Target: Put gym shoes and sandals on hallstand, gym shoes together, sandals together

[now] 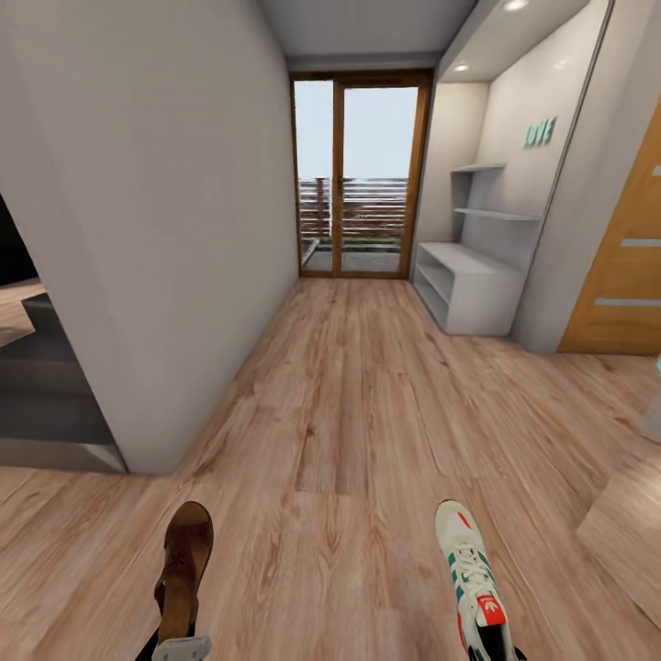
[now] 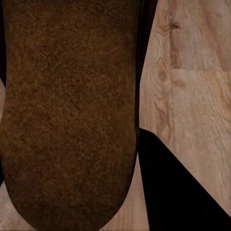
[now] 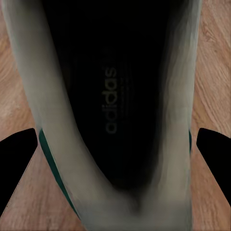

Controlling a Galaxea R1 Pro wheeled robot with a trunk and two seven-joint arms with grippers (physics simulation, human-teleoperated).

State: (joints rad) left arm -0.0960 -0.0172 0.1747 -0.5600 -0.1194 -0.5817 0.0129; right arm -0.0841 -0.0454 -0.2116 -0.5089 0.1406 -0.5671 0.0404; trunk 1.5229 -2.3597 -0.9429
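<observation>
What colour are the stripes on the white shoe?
Green, on the gym shoe; the head view shows them best.

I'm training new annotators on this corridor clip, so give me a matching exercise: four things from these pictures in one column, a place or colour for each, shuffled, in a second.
1. sandal
2. gym shoe
3. hallstand
4. glass door

a. far end of the corridor
b. cream-white with green stripes
c. against the right-hand wall
d. dark brown, at the head view's lower left

Pairs: 1-d, 2-b, 3-c, 4-a
</observation>
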